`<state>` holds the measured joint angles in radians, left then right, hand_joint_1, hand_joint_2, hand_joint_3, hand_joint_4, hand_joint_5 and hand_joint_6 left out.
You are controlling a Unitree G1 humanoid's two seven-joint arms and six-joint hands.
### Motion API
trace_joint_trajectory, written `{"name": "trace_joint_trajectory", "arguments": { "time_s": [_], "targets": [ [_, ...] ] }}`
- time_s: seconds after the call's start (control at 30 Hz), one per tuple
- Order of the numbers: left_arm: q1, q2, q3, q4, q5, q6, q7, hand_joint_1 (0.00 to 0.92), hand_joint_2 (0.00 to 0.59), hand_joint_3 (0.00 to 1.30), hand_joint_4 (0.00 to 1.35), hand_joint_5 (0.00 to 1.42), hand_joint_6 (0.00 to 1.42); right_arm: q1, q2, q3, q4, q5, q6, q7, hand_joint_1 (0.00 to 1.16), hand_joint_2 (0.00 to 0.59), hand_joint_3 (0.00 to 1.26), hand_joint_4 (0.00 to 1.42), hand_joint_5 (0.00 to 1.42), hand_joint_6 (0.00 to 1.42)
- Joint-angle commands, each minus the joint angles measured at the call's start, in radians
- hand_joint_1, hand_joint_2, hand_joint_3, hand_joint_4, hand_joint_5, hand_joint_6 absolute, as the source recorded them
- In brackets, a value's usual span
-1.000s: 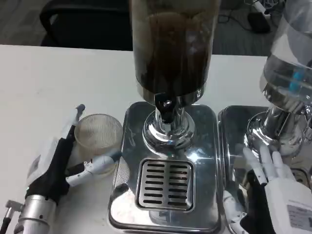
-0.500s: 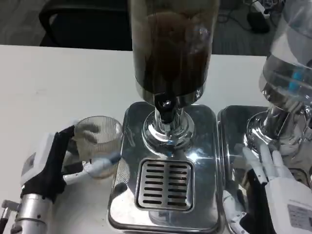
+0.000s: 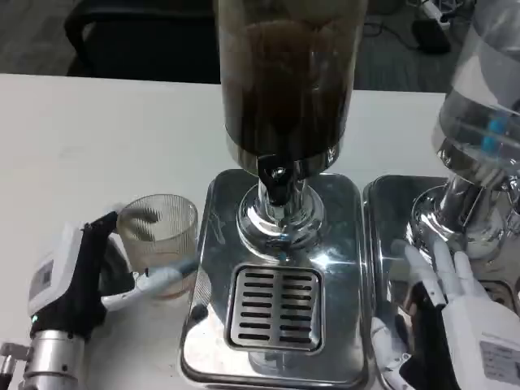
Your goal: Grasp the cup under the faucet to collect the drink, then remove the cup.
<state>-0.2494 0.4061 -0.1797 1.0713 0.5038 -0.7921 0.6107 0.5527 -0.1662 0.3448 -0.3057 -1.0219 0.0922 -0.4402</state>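
Note:
A clear ribbed glass cup (image 3: pixel 158 242) sits in my left hand (image 3: pixel 77 280), left of the steel drip tray (image 3: pixel 213 244). My thumb crosses the cup's front and the fingers wrap behind it, blurred through the glass. The cup is left of the black faucet (image 3: pixel 278 184), not under it. The faucet hangs below a tall dispenser (image 3: pixel 284 73) of dark drink, above the slotted grate (image 3: pixel 276 307). I cannot tell whether the cup holds liquid. My right hand (image 3: pixel 455 313) lies at the lower right with its fingers spread, holding nothing.
A second dispenser (image 3: pixel 487 106) with a clear tank stands on its own steel tray (image 3: pixel 390 219) at the right, just beyond my right hand. White table (image 3: pixel 89 138) spreads to the left and behind. A dark chair (image 3: pixel 122 32) is past the far edge.
My left hand has closed around the cup and drawn it slightly toward me, more upright. The right hand has stayed put.

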Motion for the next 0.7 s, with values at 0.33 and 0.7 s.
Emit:
{"name": "trace_joint_trajectory", "arguments": {
  "time_s": [0.33, 0.7],
  "targets": [
    [0.034, -0.002, 0.009, -0.149, 0.047, -0.007, 0.121, 0.572, 0.028, 0.91, 1.04, 1.14, 1.19, -0.005, -0.001, -0.009, -0.010, 0.006, 0.000, -0.007, 0.24, 0.530, 0.14, 0.00, 0.00, 0.14],
    [0.068, -0.016, -0.067, -0.313, 0.147, -0.019, 0.090, 0.545, 0.017, 0.89, 1.03, 1.11, 1.21, -0.003, 0.004, -0.009, -0.014, -0.006, 0.005, -0.021, 0.24, 0.530, 0.14, 0.00, 0.00, 0.12]
  ]
}}
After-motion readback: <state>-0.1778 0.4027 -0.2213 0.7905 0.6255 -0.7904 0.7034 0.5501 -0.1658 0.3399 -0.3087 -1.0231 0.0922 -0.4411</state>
